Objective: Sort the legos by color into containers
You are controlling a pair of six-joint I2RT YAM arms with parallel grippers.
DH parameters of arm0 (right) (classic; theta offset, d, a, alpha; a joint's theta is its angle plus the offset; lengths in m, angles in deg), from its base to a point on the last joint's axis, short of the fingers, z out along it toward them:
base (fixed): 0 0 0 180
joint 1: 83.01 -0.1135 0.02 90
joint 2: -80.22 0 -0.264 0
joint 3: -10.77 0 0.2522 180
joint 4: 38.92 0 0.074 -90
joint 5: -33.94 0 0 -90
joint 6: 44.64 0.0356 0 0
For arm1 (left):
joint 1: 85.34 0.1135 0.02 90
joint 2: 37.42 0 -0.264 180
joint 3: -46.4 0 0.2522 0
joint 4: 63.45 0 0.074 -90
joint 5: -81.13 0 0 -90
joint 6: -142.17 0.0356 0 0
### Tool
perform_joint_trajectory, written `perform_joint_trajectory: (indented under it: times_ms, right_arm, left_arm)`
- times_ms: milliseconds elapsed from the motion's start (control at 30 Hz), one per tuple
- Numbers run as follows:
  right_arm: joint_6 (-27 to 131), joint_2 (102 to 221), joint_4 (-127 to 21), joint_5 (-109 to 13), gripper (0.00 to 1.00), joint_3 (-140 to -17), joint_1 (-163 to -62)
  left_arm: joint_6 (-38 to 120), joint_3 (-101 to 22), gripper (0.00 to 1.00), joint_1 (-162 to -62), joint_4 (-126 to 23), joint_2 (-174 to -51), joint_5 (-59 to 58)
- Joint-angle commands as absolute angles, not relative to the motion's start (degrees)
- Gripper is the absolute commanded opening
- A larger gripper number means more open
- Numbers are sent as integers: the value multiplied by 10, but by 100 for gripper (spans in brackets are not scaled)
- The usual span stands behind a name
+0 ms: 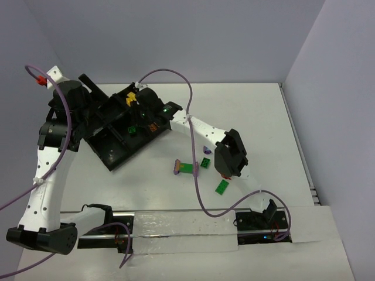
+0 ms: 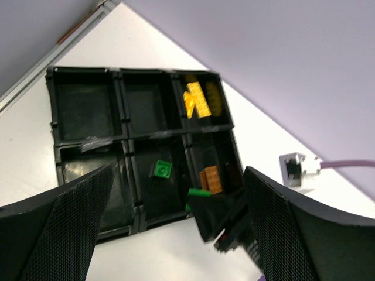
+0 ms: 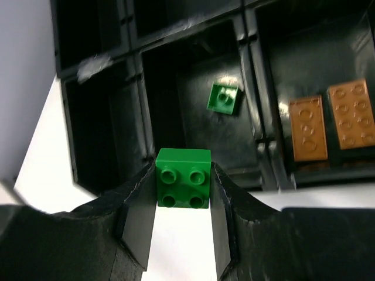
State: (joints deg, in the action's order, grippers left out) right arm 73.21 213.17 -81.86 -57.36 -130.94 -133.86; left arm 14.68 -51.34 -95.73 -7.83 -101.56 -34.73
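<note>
Jaws of the right gripper [image 3: 183, 175] clench a square green plastic brick [image 3: 183, 186] at the edge of the black divided plastic tray [image 3: 249, 70] — release it only above the green-holding compartment [image 3: 187, 88] — left gripper [image 2: 179, 193] gapes empty.

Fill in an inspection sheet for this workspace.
Surface: white table.
Job's things: black tray holds yellow bricks, orange bricks, one small green brick; purple-ended green bar, green square and green plate lie loose on the table.
Clutter: nothing seen.
Grippers: left gripper open, empty; right gripper shut on a four-stud green brick at the tray's edge.
Cables: purple cable crosses the table between loose bricks.
Surroundings: lavender walls.
</note>
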Motion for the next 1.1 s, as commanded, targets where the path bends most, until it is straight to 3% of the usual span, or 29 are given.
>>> perform_joint_trajectory:
  times_ms: [0, 200, 333, 500, 633, 800, 1067]
  right_arm:
    - [750, 2192, -786, -585, 39, -1398, -1336]
    - [761, 2232, -762, -548, 67, -1437, -1336]
    - [753, 2210, -763, -553, 69, -1432, -1335]
    - [714, 2080, -763, -611, 70, -1316, -1335]
    - [701, 1977, -766, -638, 70, -1190, -1329]
    - [716, 1817, -737, -664, 72, -903, -1318]
    - [786, 1609, -714, -704, 70, -577, -1278]
  left_arm:
    - [161, -510, 99, -955, -60, -1009, -336]
    - [153, -504, 99, -955, -60, -1001, -330]
    - [145, -499, 99, -955, -59, -998, -329]
    - [127, -467, 99, -955, -78, -985, -323]
    - [124, -434, 99, -955, -94, -976, -328]
    - [147, -400, 99, -956, -113, -973, -280]
    - [157, -365, 99, -1020, -131, -1015, -240]
